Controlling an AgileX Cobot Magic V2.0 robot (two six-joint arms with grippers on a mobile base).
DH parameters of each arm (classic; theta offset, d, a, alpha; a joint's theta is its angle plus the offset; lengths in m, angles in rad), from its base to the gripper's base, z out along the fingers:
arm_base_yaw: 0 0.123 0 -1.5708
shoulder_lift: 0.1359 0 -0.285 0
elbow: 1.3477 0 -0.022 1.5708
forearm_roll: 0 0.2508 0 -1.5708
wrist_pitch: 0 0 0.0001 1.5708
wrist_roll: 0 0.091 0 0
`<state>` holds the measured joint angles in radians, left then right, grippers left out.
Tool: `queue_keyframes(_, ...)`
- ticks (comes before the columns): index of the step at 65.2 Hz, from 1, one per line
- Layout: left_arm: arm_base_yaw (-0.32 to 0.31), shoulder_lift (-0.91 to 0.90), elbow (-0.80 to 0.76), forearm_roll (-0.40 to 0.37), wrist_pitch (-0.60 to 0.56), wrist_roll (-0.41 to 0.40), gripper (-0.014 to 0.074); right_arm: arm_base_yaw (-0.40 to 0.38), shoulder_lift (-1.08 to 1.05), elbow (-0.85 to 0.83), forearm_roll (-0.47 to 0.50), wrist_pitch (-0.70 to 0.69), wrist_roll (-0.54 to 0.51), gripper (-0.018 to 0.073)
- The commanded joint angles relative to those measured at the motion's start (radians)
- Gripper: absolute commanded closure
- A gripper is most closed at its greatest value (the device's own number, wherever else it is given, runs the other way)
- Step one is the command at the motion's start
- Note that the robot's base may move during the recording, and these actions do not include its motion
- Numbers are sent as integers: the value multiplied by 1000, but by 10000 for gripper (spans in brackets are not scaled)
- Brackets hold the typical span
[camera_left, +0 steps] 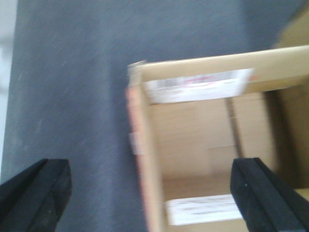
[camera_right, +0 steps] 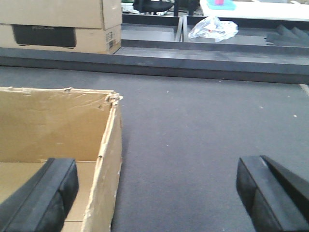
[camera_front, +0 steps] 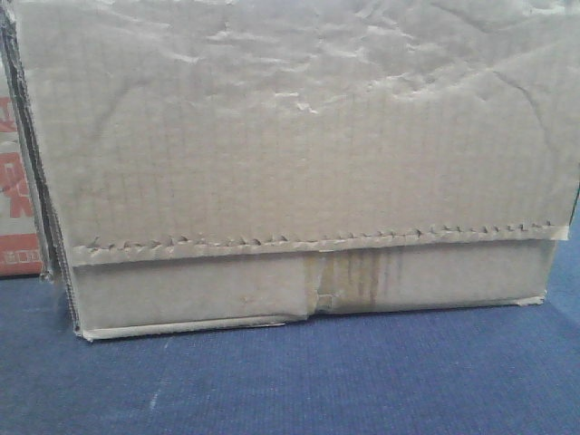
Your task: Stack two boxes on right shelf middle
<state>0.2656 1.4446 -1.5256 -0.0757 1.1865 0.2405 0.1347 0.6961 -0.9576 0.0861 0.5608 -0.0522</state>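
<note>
On carpet (camera_right: 193,125) | box (camera_left: 183,135) open-topped, empty | left end effector (camera_left: 149,166) spread | right end effector (camera_right: 155,165) spread

The left gripper (camera_left: 150,191) is spread wide, its black fingers (camera_left: 34,193) filling the lower left and lower right corners. The right gripper (camera_right: 155,193) gapes equally wide, its tips in both lower corners.
</note>
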Motion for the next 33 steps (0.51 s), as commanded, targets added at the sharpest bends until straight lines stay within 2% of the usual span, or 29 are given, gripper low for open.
queue_keyframes(1, 19, 46, -11, -34, 6, 21, 29, 7, 2, -8, -1, -7, 0, -10)
queue_keyframes(33, 5, 257, -11, -39, -18, 21, 29, 7, 2, -8, -1, -9, 0, -10)
